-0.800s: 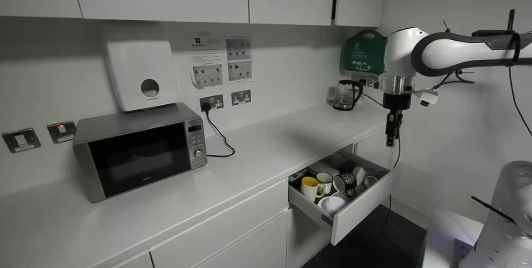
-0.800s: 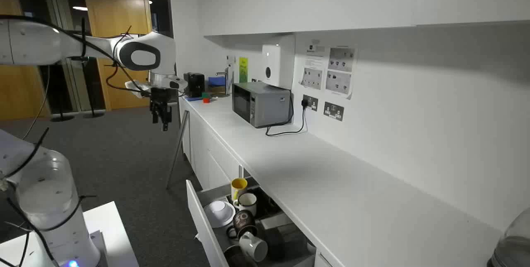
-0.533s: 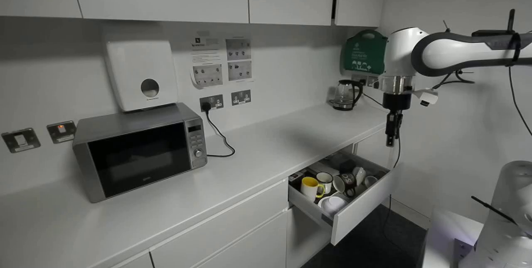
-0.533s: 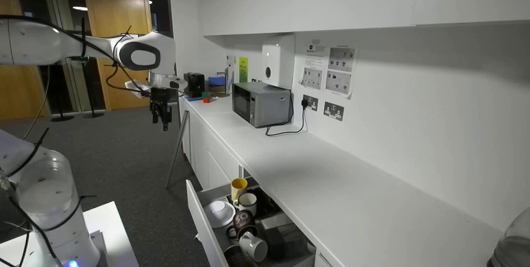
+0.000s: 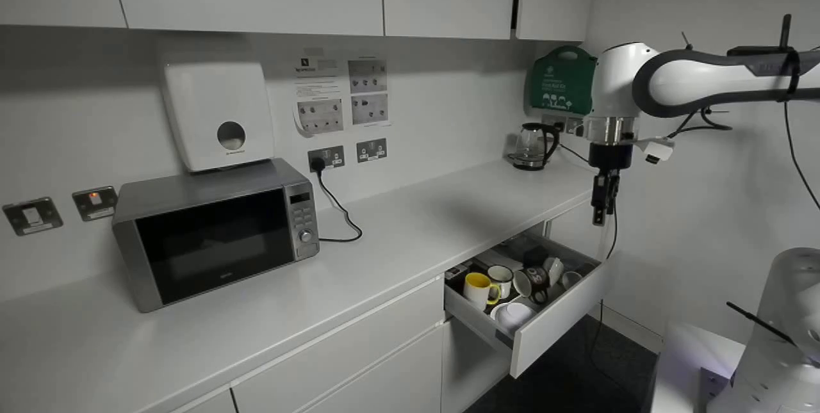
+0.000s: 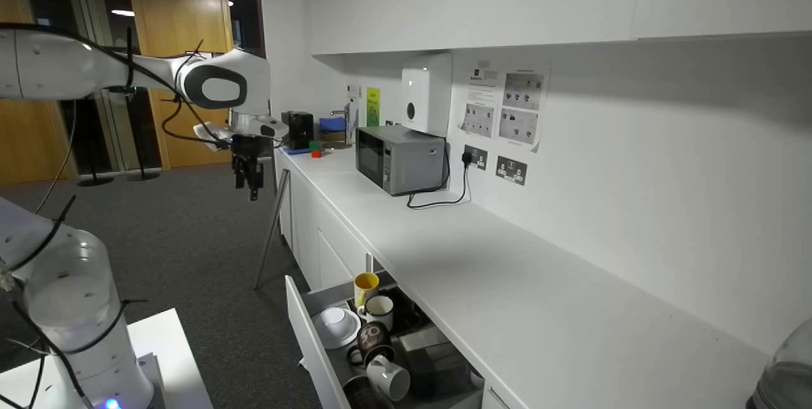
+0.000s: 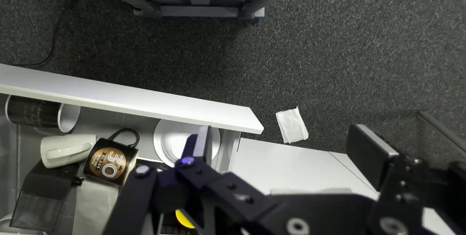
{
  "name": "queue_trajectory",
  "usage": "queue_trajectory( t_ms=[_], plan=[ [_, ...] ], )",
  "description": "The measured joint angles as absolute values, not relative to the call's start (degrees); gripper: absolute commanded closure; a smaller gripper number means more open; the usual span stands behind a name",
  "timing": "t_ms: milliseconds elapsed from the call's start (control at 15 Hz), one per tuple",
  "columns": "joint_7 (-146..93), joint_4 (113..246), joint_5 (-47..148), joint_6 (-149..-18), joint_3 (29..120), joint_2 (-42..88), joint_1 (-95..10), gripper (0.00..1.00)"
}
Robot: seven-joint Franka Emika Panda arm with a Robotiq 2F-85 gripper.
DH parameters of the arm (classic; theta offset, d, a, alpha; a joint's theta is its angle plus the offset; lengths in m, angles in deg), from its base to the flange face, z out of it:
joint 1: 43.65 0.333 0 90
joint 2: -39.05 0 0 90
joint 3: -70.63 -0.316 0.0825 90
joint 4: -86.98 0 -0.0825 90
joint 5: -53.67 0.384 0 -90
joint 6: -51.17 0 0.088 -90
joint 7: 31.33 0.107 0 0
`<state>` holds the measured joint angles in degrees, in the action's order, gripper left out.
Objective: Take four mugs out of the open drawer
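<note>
Jaws (spread wide) have stayed still, mugs (image 6: 374, 338) unmoved.

We've got a microwave (image 5: 211, 234) on the white counter (image 5: 410, 234), white dispenser (image 5: 214, 109) on the wall (image 5: 448, 112) behind it, wall socket (image 5: 335, 155) alongside with black plug (image 5: 318, 164) in, glass kettle (image 5: 530, 147) near a green first-aid case (image 5: 562, 83), paper scrap (image 7: 292, 125) on the carpet (image 7: 327, 63).

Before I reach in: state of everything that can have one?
Fingers: open, empty
Drawer: open
Yellow mug: upright
Black-rimmed mug: upright
White cup: looks upturned
Mug marked 30: on its side
White mug: on its side
Black mug: on its side
Microwave: door shut
Wall switch: lit
</note>
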<state>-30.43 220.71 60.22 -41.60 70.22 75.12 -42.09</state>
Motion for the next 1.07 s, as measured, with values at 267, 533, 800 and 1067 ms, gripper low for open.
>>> queue_trajectory(
  t_ms=[267,533,800,1067],
  plan=[
    [-24.0,220.6,65.3,-47.2,70.6,72.7,-43.9,0.0],
    [-19.3,220.6,69.9,-57.0,70.7,68.7,-45.3,0.0],
    [-14.5,220.6,70.4,-66.1,70.2,64.2,-45.3,0.0],
    [-8.0,220.6,69.3,-73.0,68.9,59.0,-45.3,0.0]
  ],
)
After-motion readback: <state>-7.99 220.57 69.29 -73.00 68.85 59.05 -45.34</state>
